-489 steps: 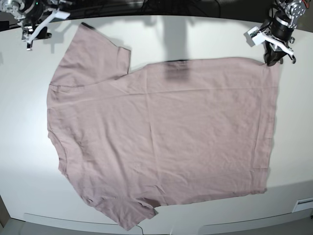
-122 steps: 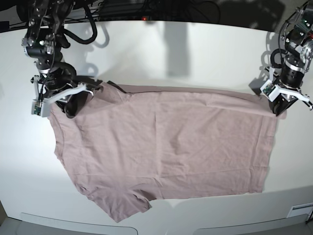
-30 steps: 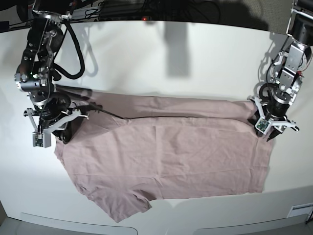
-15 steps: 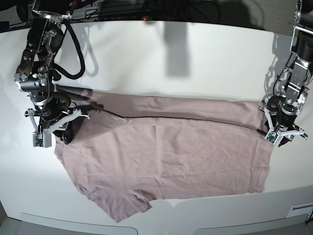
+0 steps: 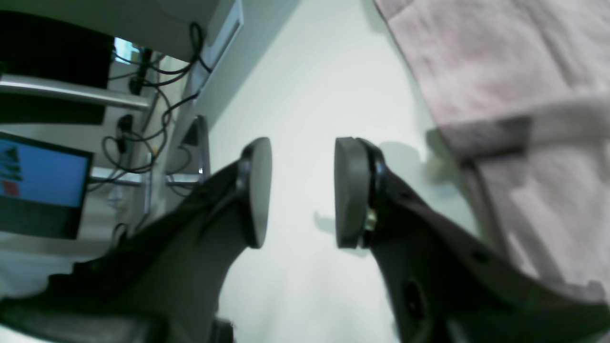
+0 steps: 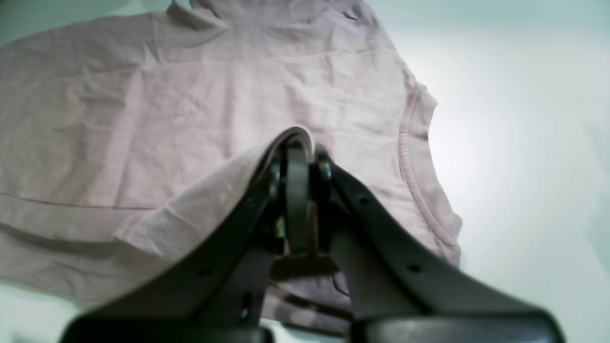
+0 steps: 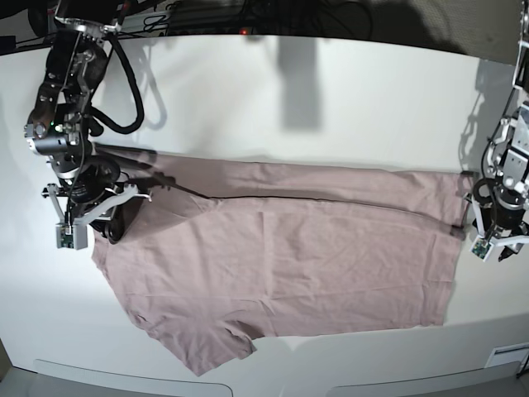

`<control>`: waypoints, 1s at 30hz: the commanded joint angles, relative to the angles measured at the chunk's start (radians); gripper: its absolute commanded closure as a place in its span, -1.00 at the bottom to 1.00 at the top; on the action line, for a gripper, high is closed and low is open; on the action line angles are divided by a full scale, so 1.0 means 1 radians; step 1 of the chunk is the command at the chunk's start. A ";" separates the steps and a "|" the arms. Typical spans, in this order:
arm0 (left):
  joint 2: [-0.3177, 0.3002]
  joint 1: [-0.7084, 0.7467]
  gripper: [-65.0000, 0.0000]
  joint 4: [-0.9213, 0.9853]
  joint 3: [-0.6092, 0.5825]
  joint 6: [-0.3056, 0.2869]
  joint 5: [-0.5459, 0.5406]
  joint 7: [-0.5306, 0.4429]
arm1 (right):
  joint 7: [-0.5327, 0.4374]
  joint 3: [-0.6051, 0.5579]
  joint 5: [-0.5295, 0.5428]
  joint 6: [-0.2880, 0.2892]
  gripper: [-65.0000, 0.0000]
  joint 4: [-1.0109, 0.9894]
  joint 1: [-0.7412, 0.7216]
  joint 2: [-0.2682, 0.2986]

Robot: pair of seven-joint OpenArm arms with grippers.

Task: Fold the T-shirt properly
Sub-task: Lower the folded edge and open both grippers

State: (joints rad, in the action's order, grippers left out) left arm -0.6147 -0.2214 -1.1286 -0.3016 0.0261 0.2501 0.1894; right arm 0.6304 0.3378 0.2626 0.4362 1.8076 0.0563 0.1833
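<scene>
While right gripper [image 6: 298, 190] pinches T-shirt [image 7: 281, 248], left gripper [image 5: 302, 190] beside hem

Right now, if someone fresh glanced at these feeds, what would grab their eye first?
The pink T-shirt dominates, spread across the white table with its far edge folded toward the middle. At the base view's left, the right claw is shut on a lifted fold of the shirt. At that view's right, the left claw is open and holds nothing, off the shirt's edge over bare table.
</scene>
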 commanded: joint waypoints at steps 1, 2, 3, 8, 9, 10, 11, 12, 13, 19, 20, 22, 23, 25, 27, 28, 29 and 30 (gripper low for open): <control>-0.015 0.014 0.33 -0.032 0.006 0.010 0.003 -0.002 | -0.027 0.002 0.009 0.006 1.00 0.017 -0.014 0.013; -0.014 0.042 0.33 -0.048 0.006 0.010 0.002 -0.003 | -0.027 0.002 0.010 0.006 1.00 0.017 -0.014 0.013; -0.010 0.074 0.33 -0.065 0.006 0.010 0.002 -0.010 | -0.027 0.002 0.010 0.005 1.00 0.017 -0.014 0.013; 0.035 0.210 0.33 -0.123 0.006 0.007 -0.137 -0.090 | -0.029 0.002 0.010 0.006 1.00 0.017 -0.014 0.013; 0.050 0.223 0.33 -0.122 0.006 0.006 -0.166 -0.116 | -0.029 0.002 0.009 0.006 1.00 0.017 -0.014 0.013; 0.065 0.233 0.33 -0.122 0.006 0.007 -0.165 -0.136 | -0.032 0.002 0.009 0.006 1.00 0.017 -0.015 0.013; 0.079 0.236 0.33 -0.122 0.006 0.006 -0.160 -0.142 | -0.034 0.002 0.006 0.006 1.00 0.017 -0.015 0.013; 0.091 0.236 0.33 -0.122 0.006 0.006 -0.148 -0.135 | -0.038 0.002 0.005 0.006 1.00 0.017 -0.014 0.013; 0.099 0.236 0.33 -0.122 0.006 0.007 -0.140 -0.133 | -0.039 0.002 0.005 0.006 1.00 0.017 -0.014 0.013; 0.110 0.239 0.33 -0.122 0.006 0.007 -0.138 -0.128 | -0.069 0.002 -0.050 0.006 1.00 0.016 -0.014 0.014; 0.110 0.240 0.33 -0.122 0.006 0.007 -0.138 -0.115 | -0.089 0.002 -0.076 0.006 1.00 0.016 -0.014 0.013; 0.110 0.241 0.33 -0.122 0.006 0.007 -0.136 -0.103 | -0.124 0.002 -0.111 0.006 1.00 0.016 -0.015 0.013; 0.110 0.244 0.33 -0.122 0.006 0.007 -0.135 -0.104 | -0.135 0.002 -0.111 0.006 1.00 0.016 -0.018 0.013; 0.110 0.244 0.33 -0.122 0.006 0.007 -0.135 -0.104 | -0.140 0.002 -0.110 0.006 1.00 0.016 -0.026 0.013; 0.110 0.244 0.33 -0.122 0.006 0.006 -0.134 -0.105 | -0.142 0.002 -0.111 0.006 0.96 0.016 -0.034 0.013; 0.110 0.244 0.33 -0.122 0.006 0.007 -0.134 -0.105 | -0.143 0.002 -0.111 0.006 0.75 0.015 -0.039 0.013; 0.110 0.244 0.33 -0.122 0.006 0.007 -0.134 -0.106 | -0.148 0.002 -0.111 0.006 0.54 0.014 -0.043 0.013; 0.110 0.244 0.33 -0.122 0.006 0.007 -0.134 -0.107 | -0.161 0.002 -0.111 0.006 0.36 0.010 -0.046 0.013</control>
State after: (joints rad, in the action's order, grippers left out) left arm -0.4927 0.0254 -1.2400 -0.3027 0.0265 0.1112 0.0776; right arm 0.4976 0.3378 0.1478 0.4393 1.8057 0.0265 0.1860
